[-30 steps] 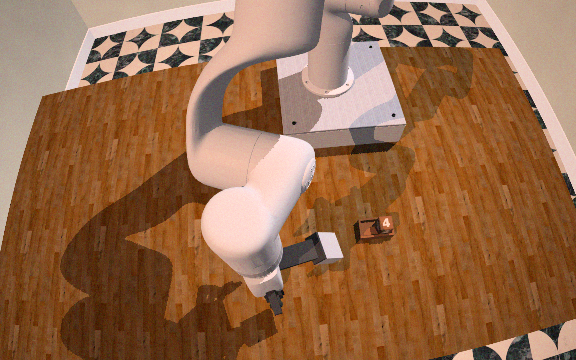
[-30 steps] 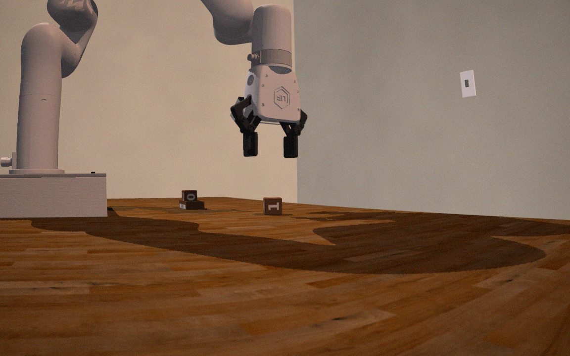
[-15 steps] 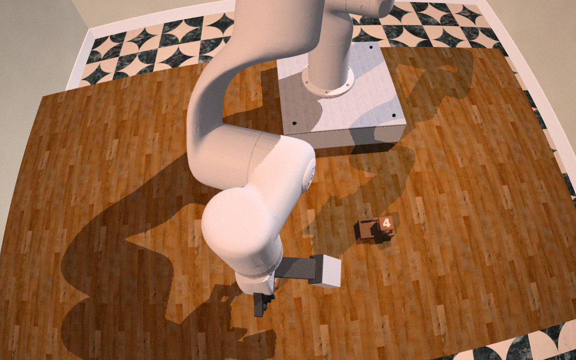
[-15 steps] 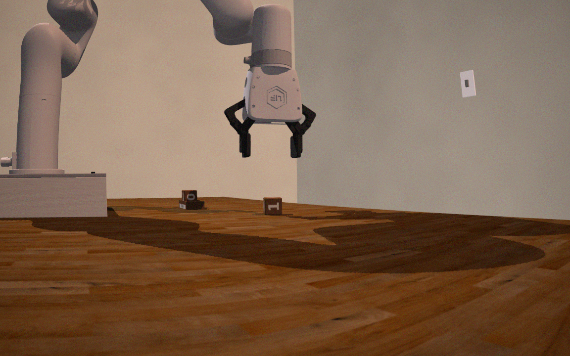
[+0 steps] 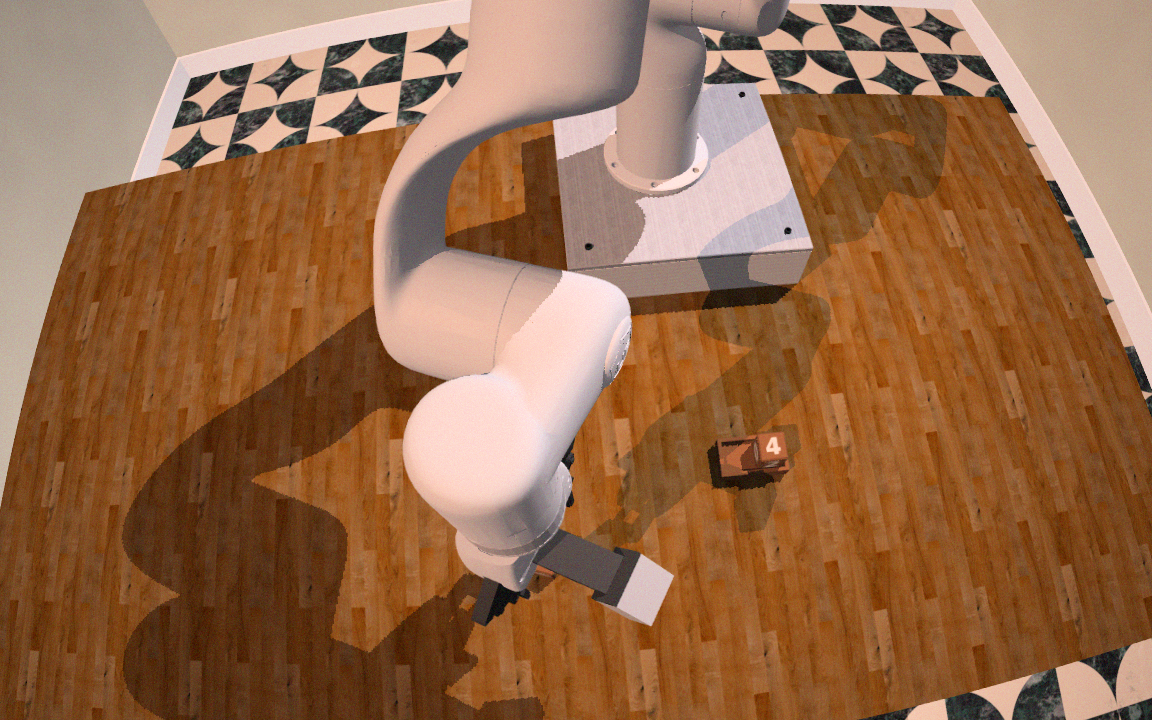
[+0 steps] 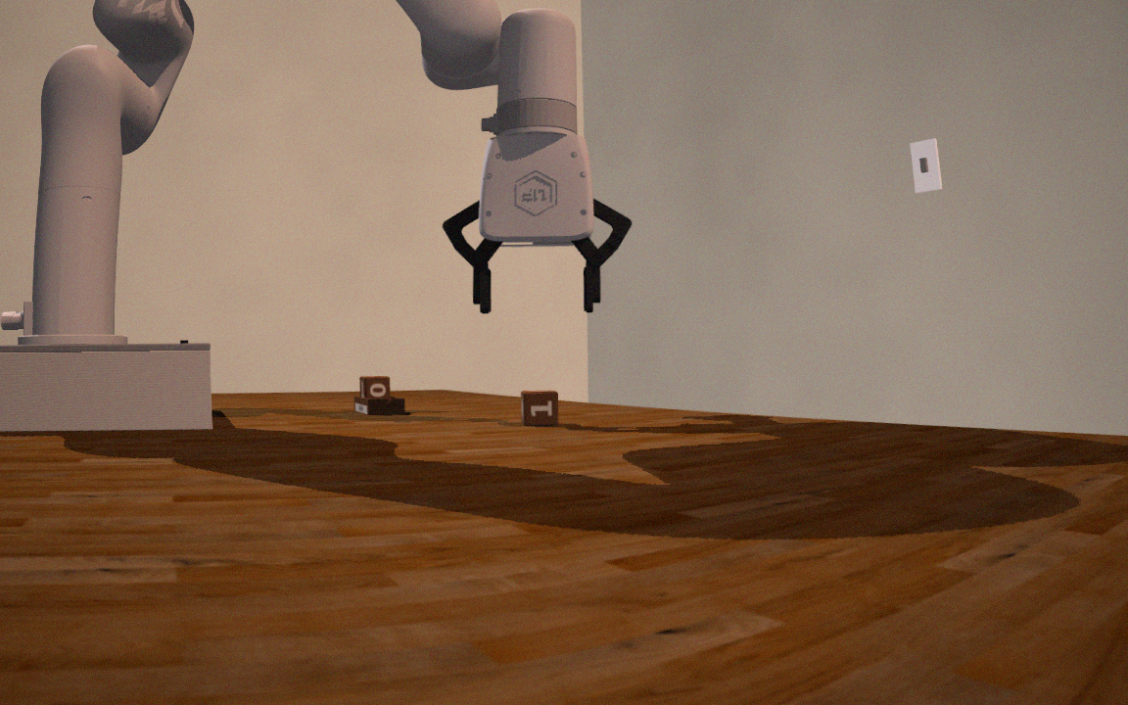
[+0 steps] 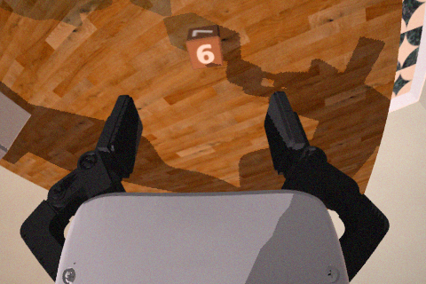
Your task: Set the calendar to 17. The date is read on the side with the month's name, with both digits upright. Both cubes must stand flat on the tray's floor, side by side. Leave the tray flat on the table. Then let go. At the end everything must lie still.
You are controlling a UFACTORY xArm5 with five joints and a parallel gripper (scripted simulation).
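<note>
Fingers (image 5: 492, 601) (image 6: 591, 289) are spread wide, totally released, nothing between them. So the gripper (image 5: 533, 541) (image 6: 537, 309) (image 7: 202, 108) is hanging well above the wooden table (image 5: 938, 358) (image 6: 550, 604) (image 7: 248, 0), pointing down. Loose cube (image 5: 545, 569) (image 6: 539, 408) (image 7: 205, 53) is sitting flat on the wood, outside the tray. Wrist cam has it at 12 o'clock past the fingertips, 6 on top; the exterior view shows a 1 lying sideways on one face. Top view mostly hides it under the gripper.

Calendar tray (image 5: 732, 460) (image 6: 386, 405) is flat on the table, roughly 2 o'clock from the gripper in the top view. The tray cube (image 5: 772, 447) (image 6: 374, 387) sits at its 3 o'clock end there, 4 up, with a 0 on a side face in the exterior shot. Can't read the month from these angles, so no 17 that I can make out.
</note>
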